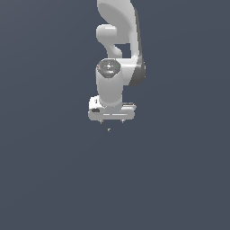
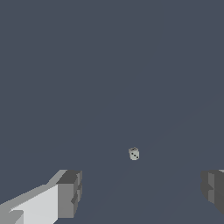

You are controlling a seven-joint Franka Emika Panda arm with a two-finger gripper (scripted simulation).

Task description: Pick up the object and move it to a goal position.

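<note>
The object (image 1: 109, 130) is a tiny pale speck on the dark floor, just in front of the arm's hand in the exterior view. In the wrist view the object (image 2: 134, 153) looks like a small pale cube with dark dots, like a die. My gripper (image 1: 112, 121) is white, hangs above the floor and points down; its two short fingertips stand wide apart. In the wrist view my gripper (image 2: 141, 192) is open, with one finger (image 2: 70, 192) and the other finger (image 2: 213, 187) far apart. The object lies between the finger lines, beyond the tips, untouched.
The white arm (image 1: 117, 45) rises behind the hand in the exterior view. The floor (image 1: 54, 170) is a plain dark blue-grey surface with nothing else showing.
</note>
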